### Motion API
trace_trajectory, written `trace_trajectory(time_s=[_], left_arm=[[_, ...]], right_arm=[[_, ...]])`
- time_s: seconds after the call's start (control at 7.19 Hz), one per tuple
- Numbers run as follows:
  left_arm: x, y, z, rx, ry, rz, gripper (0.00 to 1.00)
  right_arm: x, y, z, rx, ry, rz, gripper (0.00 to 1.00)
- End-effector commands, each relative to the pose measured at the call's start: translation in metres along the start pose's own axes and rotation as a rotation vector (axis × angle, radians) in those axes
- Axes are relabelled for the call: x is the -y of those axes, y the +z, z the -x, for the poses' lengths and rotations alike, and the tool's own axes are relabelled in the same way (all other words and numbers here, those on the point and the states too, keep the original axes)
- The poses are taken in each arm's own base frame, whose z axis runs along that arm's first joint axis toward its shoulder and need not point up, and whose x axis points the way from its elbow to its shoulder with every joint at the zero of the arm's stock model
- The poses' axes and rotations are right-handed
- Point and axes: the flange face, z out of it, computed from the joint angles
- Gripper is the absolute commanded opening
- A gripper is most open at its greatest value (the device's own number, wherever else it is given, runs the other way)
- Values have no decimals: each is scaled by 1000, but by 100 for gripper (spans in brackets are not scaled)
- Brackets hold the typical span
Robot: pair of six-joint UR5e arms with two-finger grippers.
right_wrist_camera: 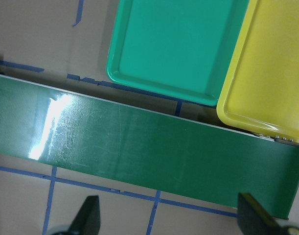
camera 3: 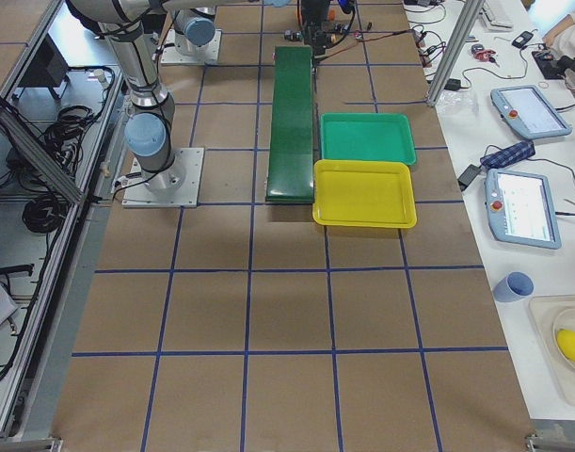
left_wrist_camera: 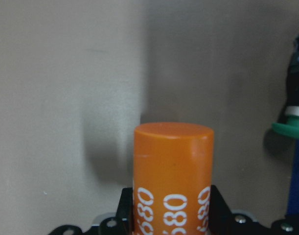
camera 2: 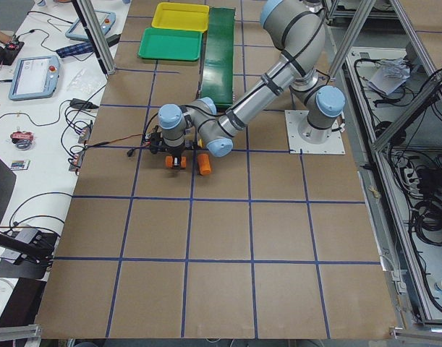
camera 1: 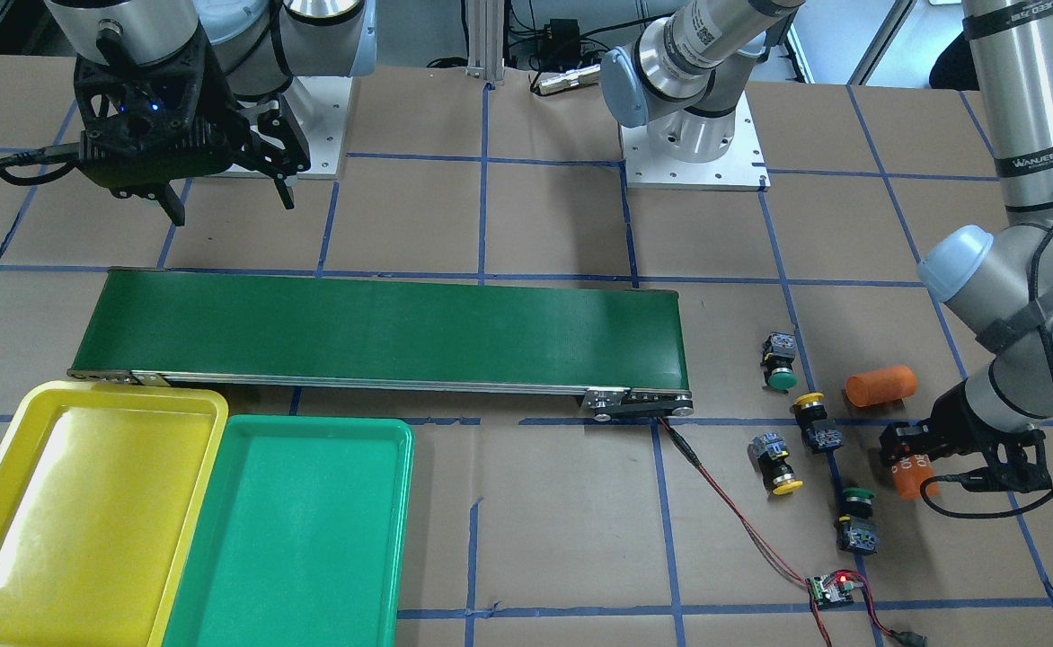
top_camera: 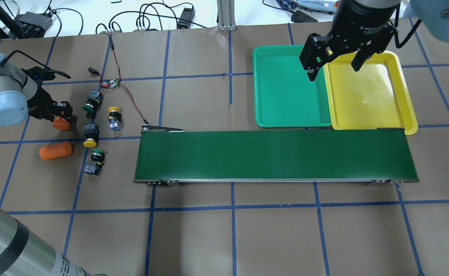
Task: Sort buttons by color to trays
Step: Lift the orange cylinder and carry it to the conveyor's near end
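Left hand point(camera 1: 904, 462) apparently grips orange cylinder point(left_wrist_camera: 172, 171).

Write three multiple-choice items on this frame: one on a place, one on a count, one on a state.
1. Where do the buttons lie?
A) on the table beside the conveyor
B) on the conveyor
C) on the floor

2. How many buttons have yellow caps?
A) one
B) two
C) four

3. What does the left hand hold?
A) nothing
B) a green button
C) an orange cylinder

Answers:
1 A: all four sit on the brown table past the belt's end.
2 B: two caps are yellow and two are green.
3 C: the left wrist view shows the cylinder clamped in the hand.
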Motion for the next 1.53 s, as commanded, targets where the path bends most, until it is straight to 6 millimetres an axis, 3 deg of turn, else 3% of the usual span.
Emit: trace_trajectory(time_s=[0.0, 0.14, 0.28, 0.7, 0.97, 1.25, 1.39], left_arm=[[-2, -48, -46, 7, 138, -24, 0], [-9, -74, -63, 2, 254, -12, 0], [-22, -89, -79, -10, 408, 2, 0], [-73, -73, -146, -57, 751, 50, 0], [-84, -89, -204, -36, 966, 35, 0], [-91, -99, -233, -9, 1136, 34, 0], [-103, -97, -261, -14, 1213, 42, 0]], right_arm=[[0, 0, 0, 0, 0, 0, 100], [0, 0, 0, 0, 0, 0, 100], [0, 0, 0, 0, 0, 0, 100], [0, 0, 0, 0, 0, 0, 100], [1, 1, 0, 0, 0, 1, 100], [1, 1, 0, 2, 0, 1, 100], [0, 0, 0, 0, 0, 0, 100]])
